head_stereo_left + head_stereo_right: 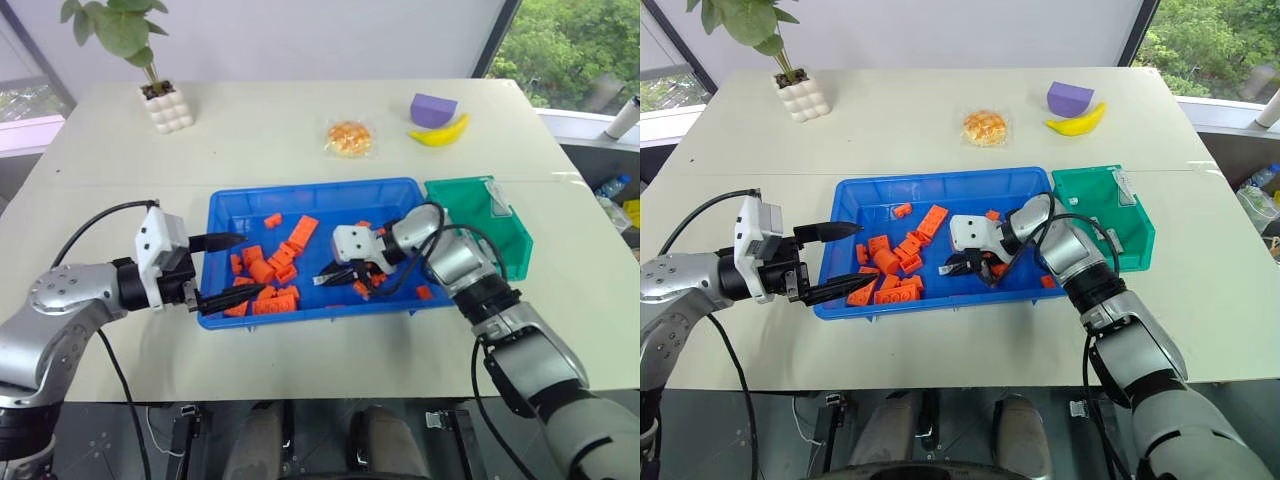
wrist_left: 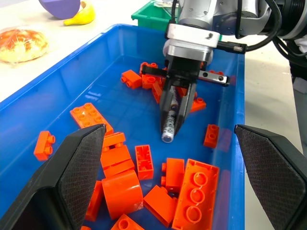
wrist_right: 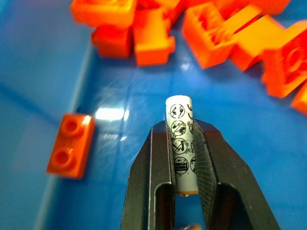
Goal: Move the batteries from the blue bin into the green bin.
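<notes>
The blue bin lies in the middle of the table, scattered with orange bricks. My right gripper reaches into it from the right, low over the floor, and is shut on one of the batteries, a pale silver cylinder with printed symbols that sticks out past the fingertips. From the left wrist view that battery points down toward the bin floor. My left gripper hovers open over the bin's left edge, holding nothing. The green bin stands against the blue bin's right end.
Orange bricks cluster in the left half of the blue bin, with a few around the right gripper. At the back of the table are a potted plant, a wrapped bun, a purple block and a banana.
</notes>
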`<state>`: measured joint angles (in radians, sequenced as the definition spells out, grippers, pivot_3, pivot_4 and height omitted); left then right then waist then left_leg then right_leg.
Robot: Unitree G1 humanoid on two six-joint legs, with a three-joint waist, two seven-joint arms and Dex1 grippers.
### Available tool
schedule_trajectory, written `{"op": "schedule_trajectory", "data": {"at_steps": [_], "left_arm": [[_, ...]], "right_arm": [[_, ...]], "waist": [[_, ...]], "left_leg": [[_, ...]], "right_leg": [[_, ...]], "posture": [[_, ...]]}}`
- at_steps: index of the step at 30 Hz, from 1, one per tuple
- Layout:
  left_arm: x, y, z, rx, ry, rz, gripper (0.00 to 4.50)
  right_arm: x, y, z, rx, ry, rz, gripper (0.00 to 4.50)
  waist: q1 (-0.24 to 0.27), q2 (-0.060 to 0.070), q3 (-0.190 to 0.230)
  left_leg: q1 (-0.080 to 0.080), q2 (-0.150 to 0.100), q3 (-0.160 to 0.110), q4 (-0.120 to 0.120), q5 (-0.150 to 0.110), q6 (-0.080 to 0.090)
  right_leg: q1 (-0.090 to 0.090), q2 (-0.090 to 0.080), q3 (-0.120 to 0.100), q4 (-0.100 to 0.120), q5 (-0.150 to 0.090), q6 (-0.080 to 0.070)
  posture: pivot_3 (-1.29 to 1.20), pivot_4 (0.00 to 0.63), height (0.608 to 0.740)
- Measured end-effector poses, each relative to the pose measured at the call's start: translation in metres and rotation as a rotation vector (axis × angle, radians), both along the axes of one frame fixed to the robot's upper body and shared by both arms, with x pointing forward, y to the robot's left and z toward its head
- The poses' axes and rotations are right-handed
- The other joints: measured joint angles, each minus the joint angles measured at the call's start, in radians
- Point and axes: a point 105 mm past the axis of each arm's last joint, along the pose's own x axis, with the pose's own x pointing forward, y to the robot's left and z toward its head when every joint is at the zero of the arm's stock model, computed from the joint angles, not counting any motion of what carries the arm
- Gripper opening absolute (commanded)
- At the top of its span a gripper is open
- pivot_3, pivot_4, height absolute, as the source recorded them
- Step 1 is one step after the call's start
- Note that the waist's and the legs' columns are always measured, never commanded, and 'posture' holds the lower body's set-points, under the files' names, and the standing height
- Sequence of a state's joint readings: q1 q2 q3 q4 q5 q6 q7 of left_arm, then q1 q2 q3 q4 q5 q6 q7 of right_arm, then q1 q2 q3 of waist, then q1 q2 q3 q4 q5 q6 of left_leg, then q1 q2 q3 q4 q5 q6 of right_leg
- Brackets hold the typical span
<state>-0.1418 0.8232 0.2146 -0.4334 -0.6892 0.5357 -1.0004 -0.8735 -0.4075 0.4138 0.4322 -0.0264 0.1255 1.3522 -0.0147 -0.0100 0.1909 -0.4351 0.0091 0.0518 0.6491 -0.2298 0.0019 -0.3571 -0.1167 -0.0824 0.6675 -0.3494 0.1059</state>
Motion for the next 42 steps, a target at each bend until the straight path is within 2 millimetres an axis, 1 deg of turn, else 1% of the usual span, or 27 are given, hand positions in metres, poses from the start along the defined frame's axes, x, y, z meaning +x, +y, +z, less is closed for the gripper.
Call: {"op": "schedule_trajectory", "data": {"at_steps": [1,2,4,6,7,8,9,12,16,18,19,22,24,26,28,31,33,34,35,37,39,40,41,42], "left_arm": [[0.000,-0.001,0.001,-0.002,-0.002,-0.004,4.50],[0.001,-0.002,0.002,-0.005,-0.007,-0.010,4.50],[0.001,-0.003,0.005,-0.010,-0.015,-0.028,4.50],[0.003,-0.004,0.007,-0.023,-0.014,-0.039,4.50],[0.006,-0.005,0.008,-0.032,-0.014,-0.044,4.50],[0.008,-0.007,0.008,-0.038,-0.014,-0.052,4.50],[0.011,-0.009,0.009,-0.046,-0.022,-0.059,4.50],[0.019,-0.015,0.013,-0.064,-0.049,-0.078,4.50],[0.027,-0.025,0.010,-0.078,-0.053,-0.116,4.50],[0.029,-0.026,0.008,-0.070,-0.052,-0.121,4.50],[0.030,-0.026,0.007,-0.068,-0.050,-0.126,4.50],[0.031,-0.027,0.007,-0.072,-0.046,-0.145,4.50],[0.032,-0.027,0.007,-0.070,-0.044,-0.144,4.50],[0.034,-0.026,0.006,-0.066,-0.044,-0.147,4.50],[0.035,-0.024,0.003,-0.064,-0.035,-0.144,4.50],[0.036,-0.023,0.001,-0.066,-0.024,-0.149,4.50],[0.036,-0.024,0.001,-0.066,-0.023,-0.159,4.50],[0.037,-0.024,0.001,-0.066,-0.023,-0.161,4.50],[0.037,-0.025,0.001,-0.065,-0.024,-0.165,4.50],[0.037,-0.027,0.002,-0.060,-0.027,-0.173,4.50],[0.037,-0.028,0.003,-0.057,-0.035,-0.180,4.50],[0.037,-0.028,0.003,-0.056,-0.036,-0.183,4.50],[0.037,-0.028,0.003,-0.056,-0.036,-0.184,4.50],[0.037,-0.028,0.003,-0.055,-0.035,-0.185,4.50]], "right_arm": [[0.003,0.003,0.011,0.024,-0.009,-0.011,0.06],[0.007,0.006,0.027,0.056,-0.029,-0.023,0.06],[0.017,0.006,0.065,0.110,-0.106,-0.050,0.06],[0.024,-0.004,0.097,0.131,-0.191,-0.084,0.06],[0.028,-0.012,0.107,0.131,-0.223,-0.108,0.06],[0.031,-0.021,0.113,0.126,-0.242,-0.135,0.06],[0.036,-0.034,0.115,0.112,-0.252,-0.176,0.06],[0.044,-0.072,0.111,0.060,-0.241,-0.288,0.06],[0.046,-0.125,0.099,-0.010,-0.225,-0.435,0.06],[0.045,-0.143,0.092,-0.033,-0.206,-0.496,0.06],[0.045,-0.148,0.089,-0.037,-0.200,-0.516,0.06],[0.044,-0.172,0.083,-0.042,-0.189,-0.628,0.06],[0.043,-0.180,0.086,-0.038,-0.198,-0.663,0.06],[0.040,-0.192,0.091,-0.034,-0.222,-0.720,0.06],[0.036,-0.198,0.094,-0.026,-0.234,-0.755,0.06],[0.030,-0.207,0.085,-0.039,-0.220,-0.794,0.06],[0.025,-0.213,0.071,-0.055,-0.185,-0.819,1.10],[0.024,-0.215,0.066,-0.058,-0.168,-0.828,1.55],[0.022,-0.218,0.061,-0.062,-0.148,-0.837,1.91],[0.020,-0.221,0.057,-0.073,-0.137,-0.847,2.80],[0.020,-0.224,0.059,-0.080,-0.148,-0.854,3.65],[0.020,-0.225,0.060,-0.083,-0.161,-0.860,4.26],[0.021,-0.226,0.061,-0.083,-0.170,-0.864,4.40],[0.023,-0.225,0.064,-0.083,-0.193,-0.866,4.40]], "waist": [[0.000,0.000,0.000],[0.000,0.000,0.000],[0.002,0.000,0.000],[0.007,0.000,0.000],[0.010,-0.001,0.000],[0.012,-0.001,0.000],[0.015,-0.001,-0.001],[0.016,-0.001,0.000],[0.014,-0.001,0.000],[0.008,-0.001,0.000],[0.003,-0.001,0.000],[-0.001,0.000,0.000],[-0.001,0.000,0.000],[0.002,0.000,0.000],[0.004,0.000,0.000],[0.007,0.000,0.000],[0.007,0.000,0.000],[0.006,0.000,0.000],[0.005,0.000,0.000],[0.004,0.000,0.000],[0.003,0.000,0.000],[0.002,0.000,0.000],[0.002,0.000,0.000],[0.002,0.000,0.000]], "left_leg": [[0.000,0.000,0.000,0.000,0.000,0.000],[0.000,0.000,0.000,0.000,0.000,0.000],[0.000,0.000,0.000,0.000,0.000,0.000],[0.000,-0.001,-0.001,0.000,0.000,0.000],[0.000,-0.001,-0.001,0.000,0.000,0.000],[0.000,-0.001,-0.001,0.000,0.000,0.000],[0.000,-0.002,-0.001,0.001,0.000,0.000],[0.000,-0.001,0.000,0.000,0.000,0.000],[0.000,-0.001,0.001,0.000,0.000,0.000],[0.000,-0.001,0.001,0.000,0.000,0.000],[0.000,-0.001,0.001,0.000,0.000,0.000],[0.000,0.000,0.001,-0.001,0.000,0.000],[0.000,0.000,0.002,0.000,0.000,0.000],[0.000,0.000,0.002,0.000,0.000,0.000],[0.000,0.000,0.002,0.000,0.000,0.000],[0.000,-0.001,0.001,0.000,0.000,0.000],[0.000,-0.001,0.001,0.001,0.000,0.000],[0.000,-0.001,0.001,0.000,0.000,0.000],[0.000,-0.001,0.001,0.000,0.000,0.000],[0.000,-0.001,0.001,0.000,0.000,0.000],[0.000,0.000,0.001,0.000,0.000,0.000],[0.000,0.000,0.001,0.000,0.000,0.000],[0.000,0.000,0.001,0.000,0.000,0.000],[0.000,0.000,0.002,0.000,0.000,0.000]], "right_leg": [[0.000,0.000,0.000,0.000,0.000,0.000],[0.000,0.000,0.000,0.000,0.000,0.000],[0.000,0.000,0.000,0.000,0.000,0.000],[0.001,0.000,0.000,0.000,0.000,0.000],[0.001,0.000,0.000,0.000,0.000,0.000],[0.001,-0.001,0.000,0.000,0.000,0.000],[0.001,-0.001,0.000,0.000,0.000,0.000],[0.001,-0.001,0.000,0.000,0.000,0.000],[0.000,-0.001,0.000,0.000,0.000,0.000],[0.000,-0.001,0.000,0.000,0.000,0.000],[0.000,-0.001,0.000,0.000,0.000,0.000],[0.000,0.000,0.000,0.000,0.000,0.000],[0.000,-0.001,0.000,0.000,0.000,0.000],[0.000,-0.001,0.000,0.000,0.000,0.000],[0.001,-0.001,0.000,-0.001,0.000,0.000],[0.001,-0.001,0.000,-0.001,0.000,0.000],[0.001,-0.001,0.000,-0.001,0.000,0.000],[0.001,-0.001,0.000,-0.001,0.000,0.000],[0.001,-0.001,0.000,0.000,0.000,0.000],[0.001,-0.001,0.000,-0.001,0.000,0.000],[0.001,-0.001,0.000,-0.001,0.000,0.000],[0.001,-0.001,0.000,-0.001,0.000,0.000],[0.001,-0.001,0.000,-0.001,0.000,0.000],[0.000,-0.001,0.000,-0.001,0.000,0.000]], "posture": [[0.00,0.150,0.739],[0.00,0.150,0.739],[0.00,0.150,0.739],[0.00,0.150,0.739],[0.00,0.150,0.739],[0.00,0.150,0.739],[0.00,0.150,0.739],[0.00,0.150,0.739],[0.00,0.150,0.739],[0.00,0.150,0.739],[0.00,0.150,0.739],[0.00,0.150,0.739],[0.00,0.150,0.739],[0.00,0.150,0.739],[0.00,0.150,0.739],[0.00,0.150,0.739],[0.00,0.150,0.739],[0.00,0.150,0.739],[0.00,0.150,0.739],[0.00,0.150,0.739],[0.00,0.150,0.739],[0.00,0.150,0.739],[0.00,0.150,0.739],[0.00,0.150,0.739]]}}
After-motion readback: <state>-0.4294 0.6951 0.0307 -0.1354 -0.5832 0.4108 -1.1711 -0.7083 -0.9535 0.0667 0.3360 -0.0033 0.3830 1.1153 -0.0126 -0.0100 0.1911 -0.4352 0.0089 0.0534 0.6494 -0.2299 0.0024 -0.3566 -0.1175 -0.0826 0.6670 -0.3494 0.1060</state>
